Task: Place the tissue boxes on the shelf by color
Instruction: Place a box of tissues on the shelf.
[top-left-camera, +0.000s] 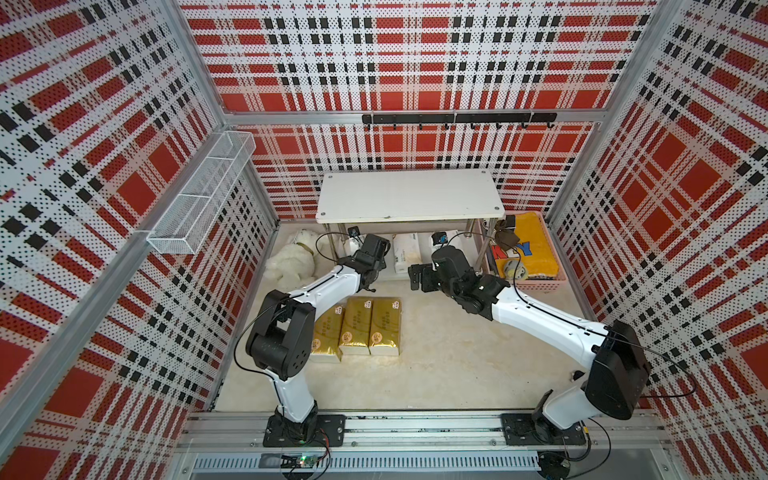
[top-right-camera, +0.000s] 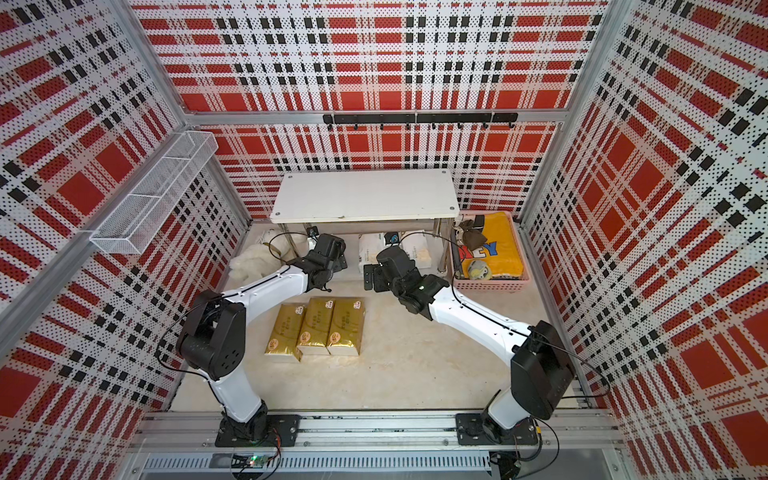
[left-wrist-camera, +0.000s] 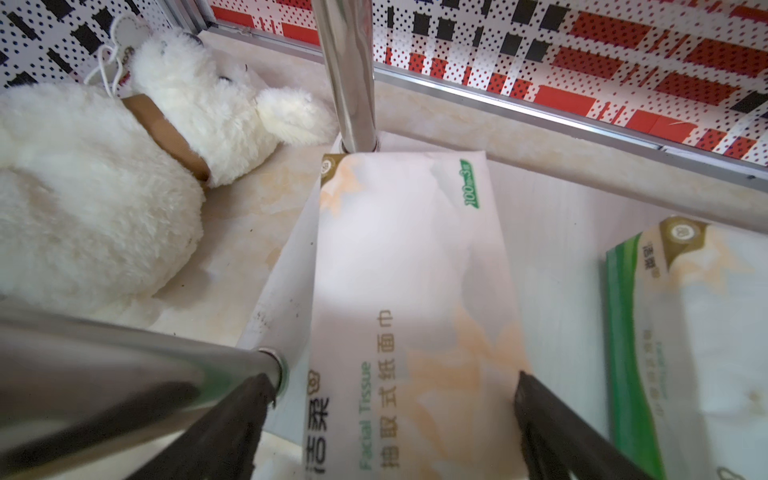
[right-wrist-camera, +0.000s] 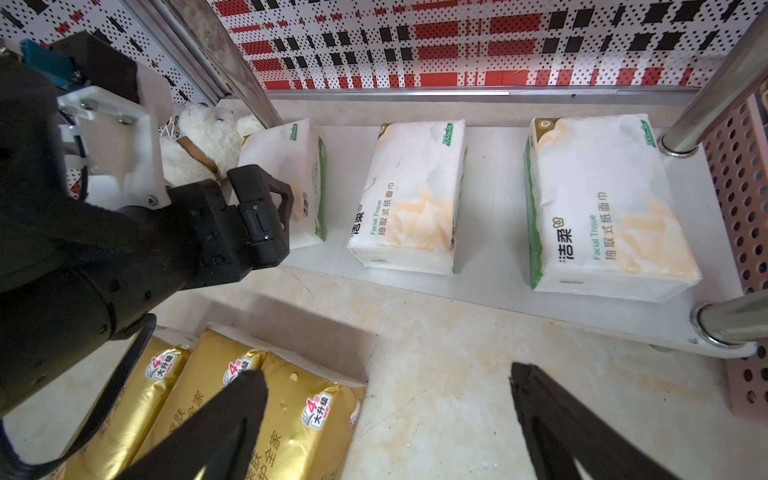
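In both top views the shelf (top-left-camera: 409, 195) (top-right-camera: 365, 195) stands against the back wall. White packs (top-left-camera: 405, 251) lie on its lower board, partly hidden by the top board and the arms. Three gold packs (top-left-camera: 357, 328) (top-right-camera: 318, 326) lie side by side on the floor in front of it, touching, each with a round label. The left gripper (top-left-camera: 370, 249) reaches under the top board, and its jaws cannot be made out from here. The right gripper (top-left-camera: 417, 276) hangs just before the shelf, jaws spread. A plush toy (top-left-camera: 291, 262) lies beside the shelf on the left arm's side. On the other side a pink crate (top-left-camera: 540, 286) holds a yellow cloth (top-left-camera: 534, 245) lettered "EY" in blue.

In the left wrist view the left gripper (left-wrist-camera: 392, 376) is spread astride the near end of a white pack (left-wrist-camera: 399, 257) lying on the lower board. One finger stands clear of it by a chrome leg (left-wrist-camera: 349, 75); the other sits right at its edge. The pack reads "洁柔", "Facial Tissue", "抽取式纸面巾", with a green tag starting "100".

In the right wrist view three white packs (right-wrist-camera: 409, 195) lie in a row on the lower board, apart from one another, each printed "洁柔" and "Facial Tissue". The left gripper (right-wrist-camera: 266, 216) is at the pack nearest the plush toy. The gold packs' (right-wrist-camera: 291, 415) labels read "4" and "大升级". The right gripper (right-wrist-camera: 386, 372) is spread wide, floor and part of a gold pack between its fingers.
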